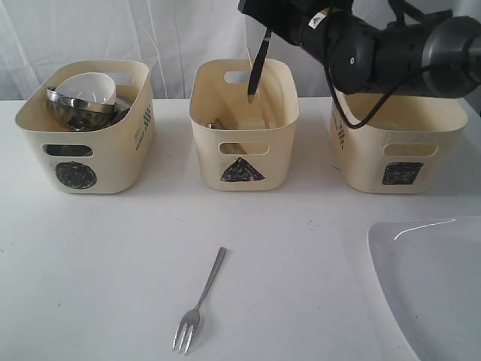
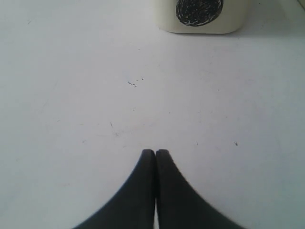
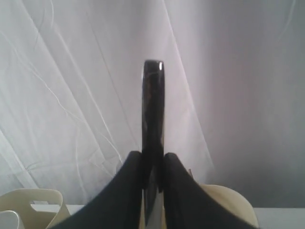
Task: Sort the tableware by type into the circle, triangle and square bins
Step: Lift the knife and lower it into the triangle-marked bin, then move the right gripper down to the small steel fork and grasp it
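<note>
- Exterior view: the right arm [image 1: 376, 49] reaches across from the right and holds a dark knife [image 1: 258, 64] over the triangle bin [image 1: 279, 147]. The knife's long axis is close to upright, leaning a little, and its lower end points down into the bin's mouth.
- The fork [image 1: 200, 303] lies flat on the tabletop [image 1: 98, 263] in front of that bin. Its tines point to the near edge and its handle points away, angled slightly right.
- The circle bin [image 1: 120, 154] on the left holds a small white bowl [image 1: 86, 86] stacked on a steel bowl [image 1: 75, 113]. The square bin [image 1: 361, 162] stands on the right, and the white plate [image 1: 432, 289] fills the near right corner.
- Left wrist view: the left gripper [image 2: 155, 152] is closed tip to tip on nothing, above bare tabletop. The circle mark on the circle bin shows beyond it. The exterior view does not show this gripper.
- Right wrist view: the right gripper [image 3: 153, 160] is clamped on the knife, which runs straight out past the fingertips against a white curtain [image 3: 71, 95]. This view shows the grip itself; the exterior view shows which bin lies beneath.
</note>
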Available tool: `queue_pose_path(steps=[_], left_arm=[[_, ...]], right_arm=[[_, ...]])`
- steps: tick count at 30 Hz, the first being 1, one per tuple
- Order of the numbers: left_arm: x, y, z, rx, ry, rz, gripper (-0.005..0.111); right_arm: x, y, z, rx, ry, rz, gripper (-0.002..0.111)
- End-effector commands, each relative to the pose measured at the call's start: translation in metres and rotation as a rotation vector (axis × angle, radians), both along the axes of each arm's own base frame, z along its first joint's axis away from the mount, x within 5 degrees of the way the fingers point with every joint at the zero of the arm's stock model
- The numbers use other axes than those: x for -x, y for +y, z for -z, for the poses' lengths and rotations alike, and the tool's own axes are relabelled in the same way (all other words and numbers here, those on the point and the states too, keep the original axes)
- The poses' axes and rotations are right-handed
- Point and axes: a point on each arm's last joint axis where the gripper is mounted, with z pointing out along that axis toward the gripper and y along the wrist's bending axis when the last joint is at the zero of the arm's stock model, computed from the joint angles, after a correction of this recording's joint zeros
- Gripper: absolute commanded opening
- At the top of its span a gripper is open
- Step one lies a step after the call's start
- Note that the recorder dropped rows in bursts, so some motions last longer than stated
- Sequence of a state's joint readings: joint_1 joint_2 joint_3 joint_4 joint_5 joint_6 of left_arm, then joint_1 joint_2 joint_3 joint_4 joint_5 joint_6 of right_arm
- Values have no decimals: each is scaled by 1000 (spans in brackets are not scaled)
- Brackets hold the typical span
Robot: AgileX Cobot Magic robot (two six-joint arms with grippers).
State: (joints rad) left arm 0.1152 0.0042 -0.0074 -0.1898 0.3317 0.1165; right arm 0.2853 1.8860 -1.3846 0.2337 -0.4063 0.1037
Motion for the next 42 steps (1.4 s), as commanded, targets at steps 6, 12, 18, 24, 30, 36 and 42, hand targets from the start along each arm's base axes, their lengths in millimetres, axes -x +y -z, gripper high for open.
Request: queue_pose_path(steps=[6,12,18,24,30,36,42], left_arm=[[0,0,3,3,11,3,0],[0,0,3,3,11,3,0],[0,0,3,3,11,3,0],[0,0,3,3,11,3,0],[0,0,3,3,11,3,0],[0,0,3,3,11,3,0],[0,0,3,3,11,3,0]], right_arm=[[-12,0,26,25,-4,9,23],[-8,-1,18,17,9,2,26],[21,0,-14,5,220,-66,26],[74,4,-7,132,758,-214,26],[121,47,17,202,1158,-581,26],[107,106,66,228,1051,-591,26],[103,111,115,207,1239,-554,32]])
